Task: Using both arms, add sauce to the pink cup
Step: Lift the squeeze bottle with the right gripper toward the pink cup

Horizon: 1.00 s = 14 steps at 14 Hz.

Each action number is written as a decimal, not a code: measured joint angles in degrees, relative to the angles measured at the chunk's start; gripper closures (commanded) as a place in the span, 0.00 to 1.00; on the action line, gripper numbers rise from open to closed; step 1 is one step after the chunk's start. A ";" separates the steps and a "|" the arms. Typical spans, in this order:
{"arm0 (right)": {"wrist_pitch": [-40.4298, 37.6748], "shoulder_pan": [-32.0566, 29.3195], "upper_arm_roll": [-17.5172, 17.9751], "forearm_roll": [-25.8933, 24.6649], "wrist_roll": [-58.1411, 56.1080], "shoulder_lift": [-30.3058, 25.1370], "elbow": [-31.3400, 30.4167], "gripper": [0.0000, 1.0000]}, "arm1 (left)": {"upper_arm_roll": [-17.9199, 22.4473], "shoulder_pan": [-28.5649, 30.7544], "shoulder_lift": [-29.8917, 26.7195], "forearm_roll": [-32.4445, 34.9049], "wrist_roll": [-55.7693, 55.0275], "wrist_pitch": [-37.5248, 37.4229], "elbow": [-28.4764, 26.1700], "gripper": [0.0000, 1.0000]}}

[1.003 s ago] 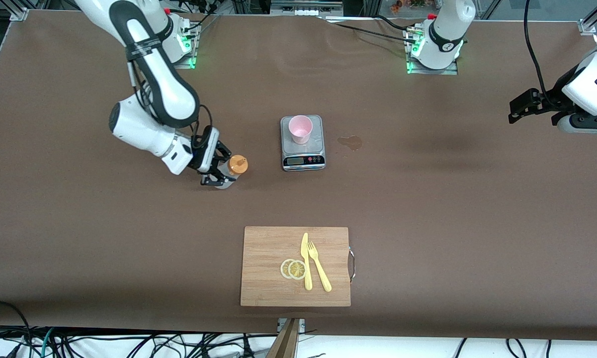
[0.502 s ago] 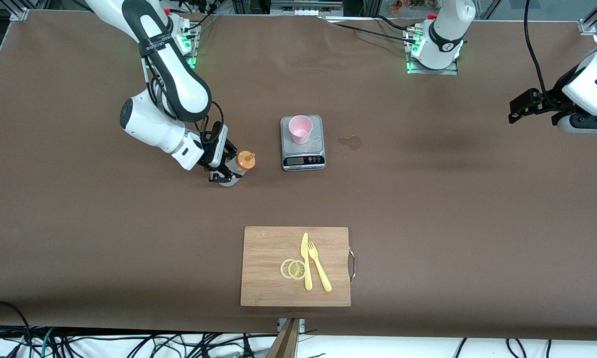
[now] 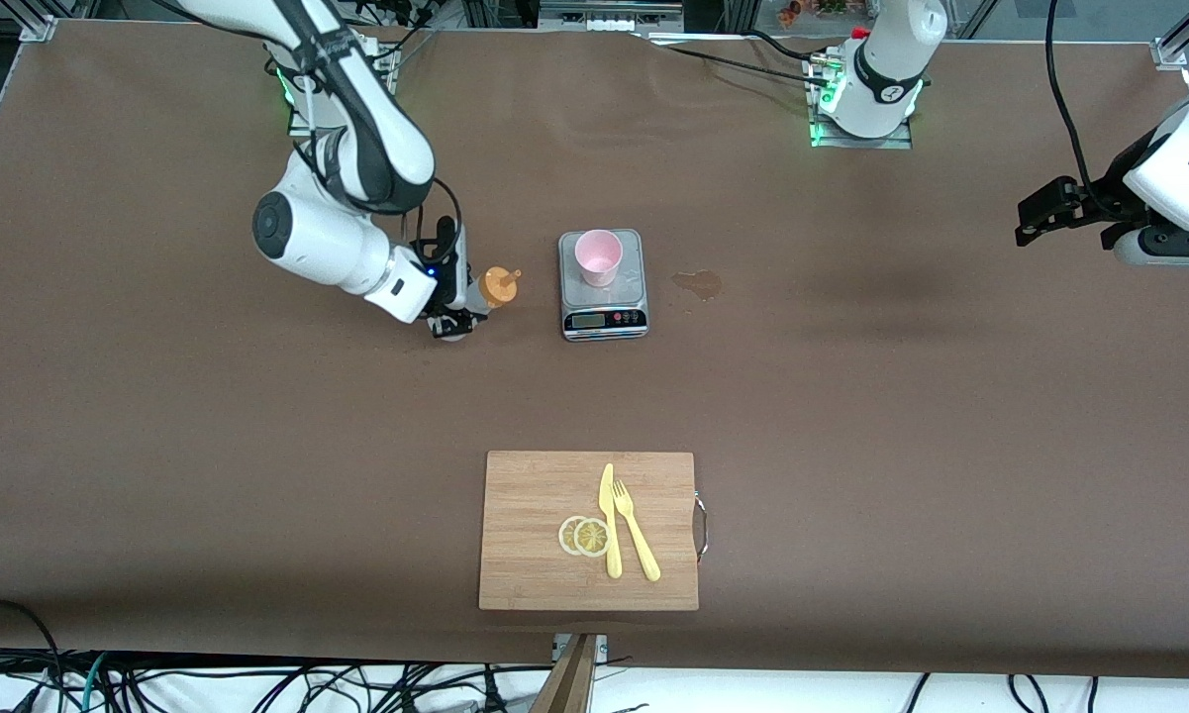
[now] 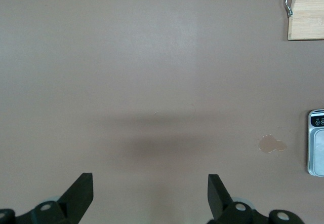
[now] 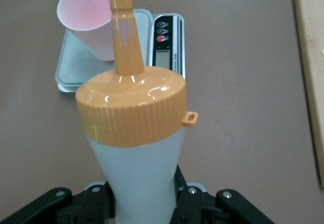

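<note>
Bare table point(image 3: 851, 416) separates the scale point(image 3: 603, 285), topped by the pink cup point(image 3: 598, 256), from the cutting board point(image 3: 589, 530) nearer the front camera. The right end effector point(image 3: 458, 307), clamped on the sauce point(image 3: 495, 286), hangs just beside the scale. A small spill point(image 3: 698, 284) marks the brown cover toward the left arm's end, where the left end effector point(image 3: 1035, 218) waits with fingers spread above the table.

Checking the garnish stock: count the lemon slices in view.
2. Both round yellow lemon slices lie overlapping on the bamboo cutting board, beside the yellow plastic knife: one touching it, the other toward the right arm's end. None appears hidden.
</note>
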 measured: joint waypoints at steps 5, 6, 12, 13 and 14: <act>-4.72 2.77 0.20 -13.08 14.54 -1.61 1.59 0.60 | 0.01 0.00 0.00 0.00 0.00 0.00 0.00 0.00; -4.87 3.03 0.19 -14.36 15.84 -1.60 1.61 0.60 | 0.01 0.00 0.00 0.00 0.00 0.00 0.00 0.00; -6.99 7.00 0.22 -23.83 27.65 -1.04 3.48 0.60 | 0.03 0.01 0.00 0.00 0.00 0.00 0.00 0.00; -8.22 7.40 0.22 -25.45 29.52 -0.78 4.48 0.60 | 0.03 0.01 0.00 0.00 0.00 0.00 0.00 0.00; -9.59 7.81 0.22 -26.90 31.29 -0.42 5.61 0.60 | 0.03 0.01 0.00 0.00 0.00 0.00 0.00 0.00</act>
